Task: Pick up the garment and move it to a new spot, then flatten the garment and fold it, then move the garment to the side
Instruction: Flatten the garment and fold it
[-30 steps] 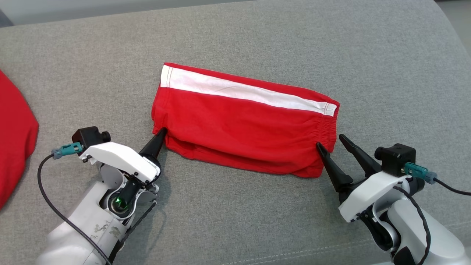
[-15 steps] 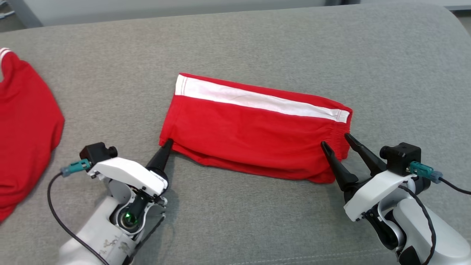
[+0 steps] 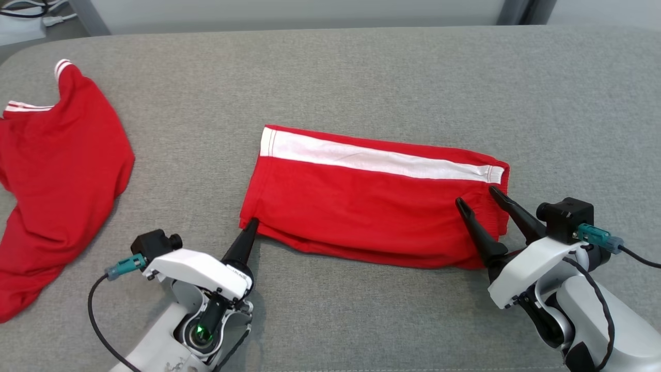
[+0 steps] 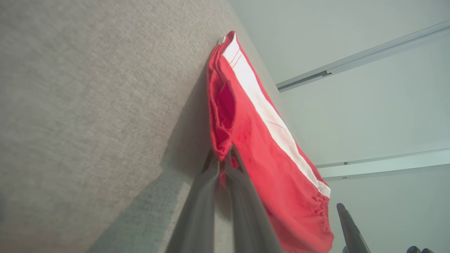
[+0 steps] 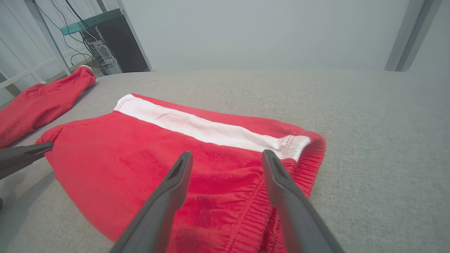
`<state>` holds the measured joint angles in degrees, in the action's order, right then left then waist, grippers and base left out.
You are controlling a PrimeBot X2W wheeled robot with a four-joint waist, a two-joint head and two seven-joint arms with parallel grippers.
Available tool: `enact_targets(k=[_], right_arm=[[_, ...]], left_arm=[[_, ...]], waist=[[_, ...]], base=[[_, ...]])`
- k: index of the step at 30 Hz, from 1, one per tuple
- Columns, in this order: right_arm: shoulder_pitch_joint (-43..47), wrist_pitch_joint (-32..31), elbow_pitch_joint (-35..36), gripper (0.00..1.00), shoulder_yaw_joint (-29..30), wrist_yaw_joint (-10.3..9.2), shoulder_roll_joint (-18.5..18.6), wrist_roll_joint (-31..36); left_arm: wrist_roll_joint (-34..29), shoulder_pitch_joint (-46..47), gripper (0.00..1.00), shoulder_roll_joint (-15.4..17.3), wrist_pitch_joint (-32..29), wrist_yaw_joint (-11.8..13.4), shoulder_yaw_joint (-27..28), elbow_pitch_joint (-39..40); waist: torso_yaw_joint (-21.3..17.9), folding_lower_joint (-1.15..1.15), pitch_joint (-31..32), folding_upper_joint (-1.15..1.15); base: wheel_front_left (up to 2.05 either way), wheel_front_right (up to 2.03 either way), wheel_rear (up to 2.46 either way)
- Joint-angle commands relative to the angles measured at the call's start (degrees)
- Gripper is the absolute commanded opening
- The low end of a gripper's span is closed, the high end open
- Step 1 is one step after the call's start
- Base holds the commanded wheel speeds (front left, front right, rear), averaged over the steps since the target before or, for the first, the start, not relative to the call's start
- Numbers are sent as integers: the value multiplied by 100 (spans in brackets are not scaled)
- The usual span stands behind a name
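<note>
Grey woven fabric covers the table, which runs back to a pale wall with grey metal posts; a dark computer case and cables stand at the far left. Folded red shorts with 1 white stripe lie flat at the table's middle. The left tool, its 2 fingers pressed together, pinches the shorts' near-left corner. The right tool is spread wide, both fingers over the elastic waistband at the right end. A second crumpled red garment lies well apart at the left.
</note>
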<state>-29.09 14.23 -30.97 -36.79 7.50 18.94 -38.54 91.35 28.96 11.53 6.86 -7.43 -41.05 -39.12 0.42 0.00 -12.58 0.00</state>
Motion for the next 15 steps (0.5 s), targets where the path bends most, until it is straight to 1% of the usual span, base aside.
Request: enact_targets(k=[1, 9, 15], right_arm=[[-18, 77, 53, 100, -66, -1, 70, -22], [1, 77, -38, 100, -110, -1, 74, -54], [79, 77, -120, 100, -143, -1, 52, -104]], left_arm=[[-15, 12, 0, 112, 65, -6, 177, 119], [-110, -211, 0, 57, 194, -6, 120, 221], [-163, -410, 0, 47, 222, -6, 37, 243]], waist=[[48, 0, 30, 0], [209, 0, 157, 0], [250, 0, 288, 0]], base=[[0, 0, 0], [0, 0, 0], [0, 0, 0]])
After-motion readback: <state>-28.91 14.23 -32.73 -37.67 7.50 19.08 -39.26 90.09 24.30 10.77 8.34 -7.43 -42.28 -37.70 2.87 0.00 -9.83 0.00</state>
